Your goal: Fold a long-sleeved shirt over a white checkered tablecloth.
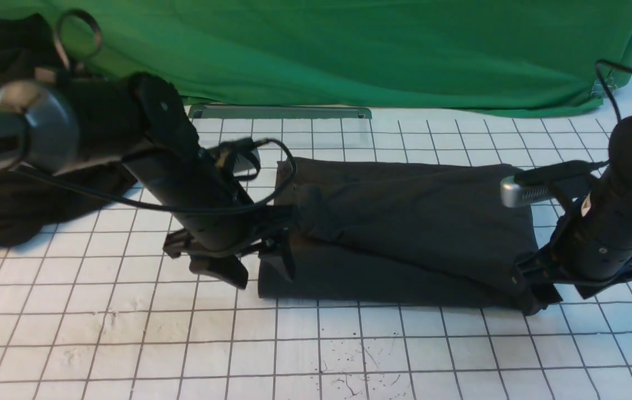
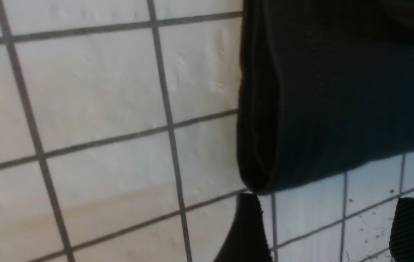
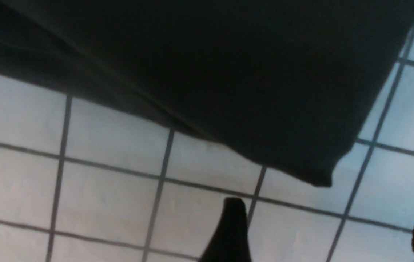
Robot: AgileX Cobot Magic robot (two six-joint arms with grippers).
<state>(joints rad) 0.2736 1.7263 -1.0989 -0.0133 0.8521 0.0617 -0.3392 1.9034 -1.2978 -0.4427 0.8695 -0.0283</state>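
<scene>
The long-sleeved shirt (image 1: 405, 228) lies folded into a dark charcoal rectangle on the white checkered tablecloth (image 1: 127, 333); its print and label are hidden. My left gripper (image 1: 252, 266) hangs open at the shirt's near left corner. In the left wrist view the shirt's folded edge (image 2: 338, 91) lies just ahead of the left gripper (image 2: 330, 233), with only tablecloth (image 2: 94, 91) between the fingers. My right gripper (image 1: 566, 291) is open at the near right corner. The right wrist view shows the shirt corner (image 3: 210, 65) ahead of the right gripper (image 3: 329, 229), which holds nothing.
A green fabric sheet (image 1: 349, 50) hangs along the back with a grey metal bar (image 1: 280, 112) at its foot. A blacker heap of plain cloth (image 1: 10, 211) lies at far left behind my left arm. Dark specks (image 1: 360, 361) mark the tablecloth in front.
</scene>
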